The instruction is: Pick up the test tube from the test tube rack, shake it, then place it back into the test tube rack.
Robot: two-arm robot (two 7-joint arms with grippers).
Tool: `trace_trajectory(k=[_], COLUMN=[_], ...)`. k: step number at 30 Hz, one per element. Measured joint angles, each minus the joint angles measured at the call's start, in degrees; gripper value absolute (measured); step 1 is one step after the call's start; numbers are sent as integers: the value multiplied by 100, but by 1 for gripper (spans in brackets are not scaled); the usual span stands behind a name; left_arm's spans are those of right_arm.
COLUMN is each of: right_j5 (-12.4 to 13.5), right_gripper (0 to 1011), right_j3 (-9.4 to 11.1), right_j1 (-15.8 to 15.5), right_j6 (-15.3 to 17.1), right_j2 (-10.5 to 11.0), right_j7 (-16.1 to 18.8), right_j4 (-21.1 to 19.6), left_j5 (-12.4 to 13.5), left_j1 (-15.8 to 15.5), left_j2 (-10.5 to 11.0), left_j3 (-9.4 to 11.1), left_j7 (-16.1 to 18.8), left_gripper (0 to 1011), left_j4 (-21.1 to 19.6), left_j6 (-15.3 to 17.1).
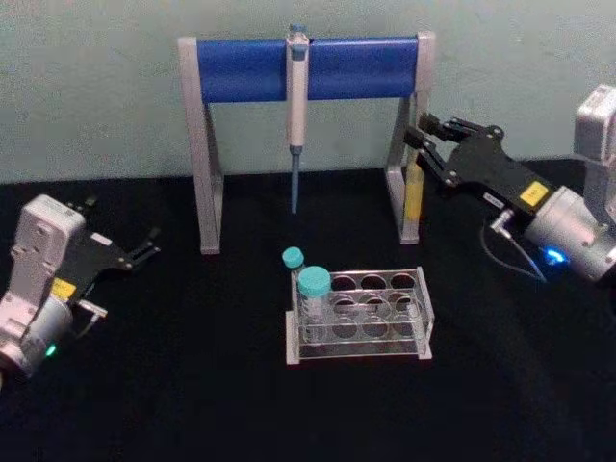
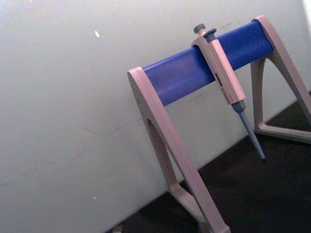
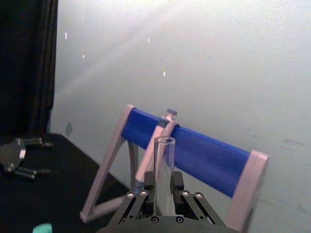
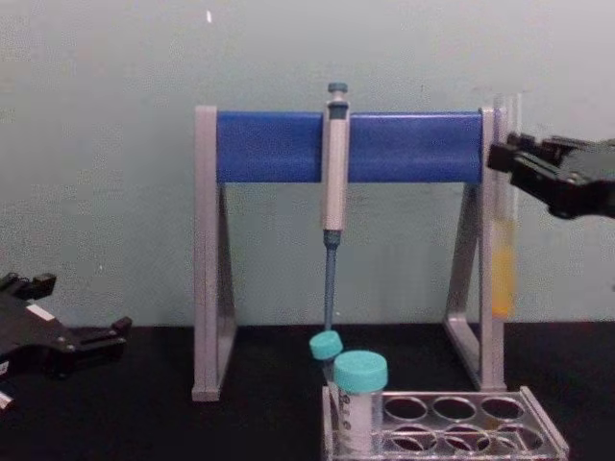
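My right gripper (image 1: 422, 142) is shut on the test tube (image 1: 414, 195), a slim clear glass tube with yellow liquid in its lower part. It holds the tube upright in the air, up and to the back right of the test tube rack (image 1: 425, 306), close to the stand's right leg. From the chest, the test tube (image 4: 504, 274) hangs from the right gripper (image 4: 506, 161) well above the test tube rack (image 4: 544, 434). The right wrist view has the tube's open top (image 3: 164, 160) rising between the fingers (image 3: 146, 187). My left gripper (image 1: 144, 247) rests open at the far left.
Two teal-capped tubes (image 1: 314, 285) (image 1: 293, 258) stand at the rack's left end. Behind it is a grey-and-blue pipette stand (image 1: 241, 69) with a pipette (image 1: 296, 115) hanging from its bar. Black table lies in front of and beside the rack.
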Motion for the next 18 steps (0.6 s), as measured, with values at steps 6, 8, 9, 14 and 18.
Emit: trace_trajectory(k=[6,8,9,14,18], right_j5=[277,495,592,1359,1774], right_gripper=[228,229,229,229,229], right_j3=[-14,-20,-20,-7,13], right_j1=[158,191,198,227,206], right_j6=[52,120,151,517,813], right_j2=[-293,-356,-373,-372,-244], right_j7=[307,519,601,1276,1646], right_j4=[232,292,309,395,388], left_j5=[0,0,0,0,0], left_j1=[0,0,0,0,0], left_j2=[0,0,0,0,0], left_j3=[0,0,0,0,0], left_j7=[0,0,0,0,0], left_gripper=[1001,1001,1001,1001,1001], left_j4=[0,0,0,0,0], left_j6=[0,0,0,0,0])
